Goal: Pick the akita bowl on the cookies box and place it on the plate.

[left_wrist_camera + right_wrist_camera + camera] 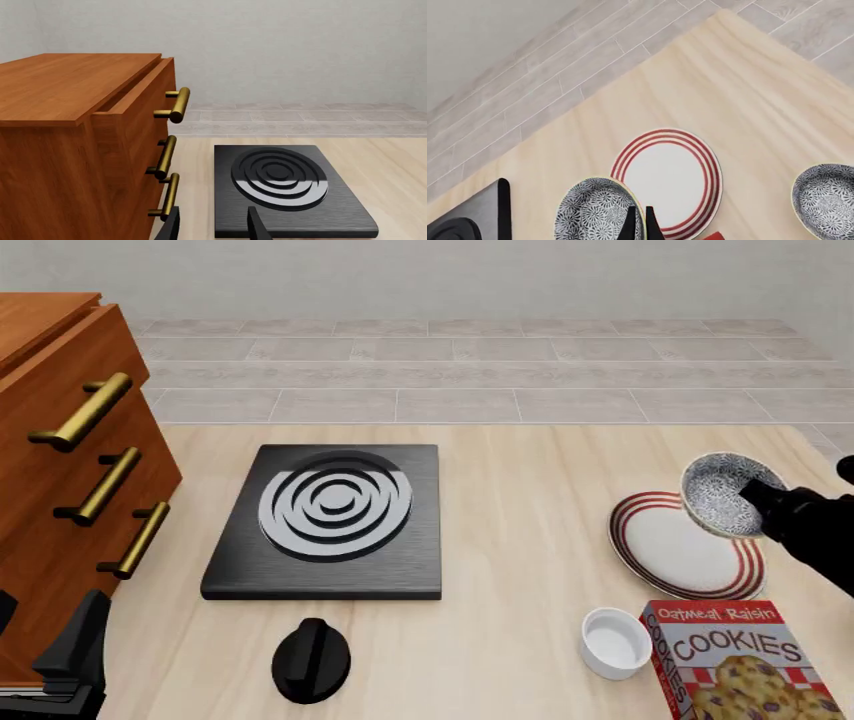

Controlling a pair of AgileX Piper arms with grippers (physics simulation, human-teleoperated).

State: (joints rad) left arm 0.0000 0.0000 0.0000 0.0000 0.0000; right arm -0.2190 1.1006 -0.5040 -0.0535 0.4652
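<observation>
The akita bowl point(718, 494) hangs tilted over the far right part of the plate point(667, 545), a white plate with dark red rings. My right gripper point(758, 502) is shut on the bowl's rim. In the right wrist view the two fingers point(639, 222) pinch the rim of the speckled bowl point(594, 210), with the plate point(670, 175) beneath and beside it. The cookies box point(741, 660) lies at the near right with nothing on top. My left gripper point(212, 229) is open and empty, low at the near left point(74, 660), beside the cabinet.
A black stove plate point(331, 520) with a ringed burner lies mid-table, with a black knob point(311, 660) in front of it. A wooden drawer cabinet point(60, 460) with brass handles stands at the left. A plain white small bowl point(617, 642) sits left of the box. Another speckled bowl point(826, 197) rests to the right of the plate.
</observation>
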